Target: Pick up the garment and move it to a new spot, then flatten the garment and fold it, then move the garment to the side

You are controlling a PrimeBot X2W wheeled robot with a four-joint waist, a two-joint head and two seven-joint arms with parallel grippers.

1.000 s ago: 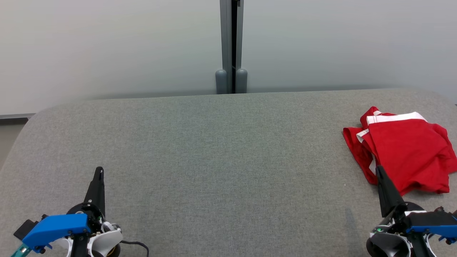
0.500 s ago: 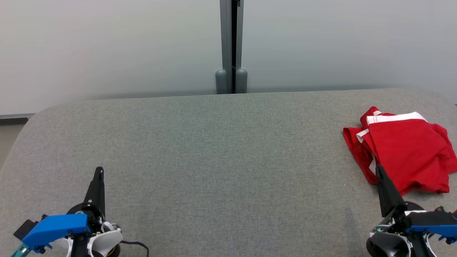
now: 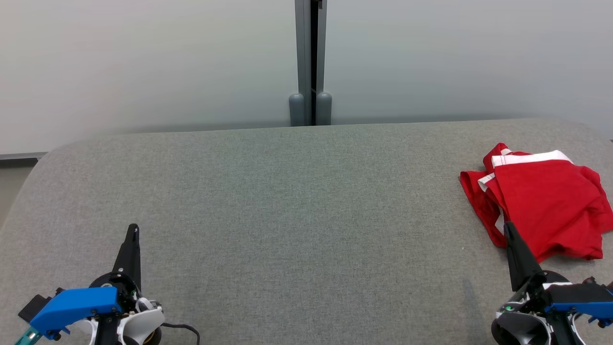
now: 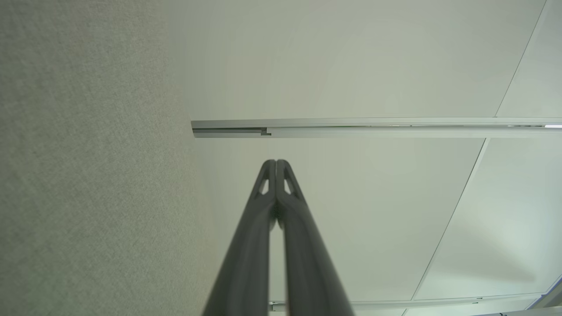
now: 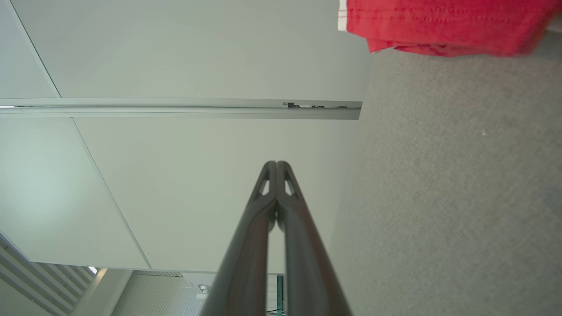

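Note:
A red garment [image 3: 546, 203] with white trim lies folded in a compact pile at the far right of the grey table; its edge also shows at the top of the right wrist view as the garment [image 5: 439, 22]. My right gripper [image 3: 507, 226] is shut and empty at the lower right, its tip just in front of the garment's near edge. My left gripper [image 3: 133, 228] is shut and empty at the lower left, far from the garment. In each wrist view the left gripper [image 4: 276, 162] and right gripper [image 5: 276, 163] show both fingers pressed together.
The grey felt table [image 3: 297, 201] has rounded far corners. Behind it stands a pale wall with a grey vertical post [image 3: 310, 62] at the middle. The garment reaches close to the table's right edge.

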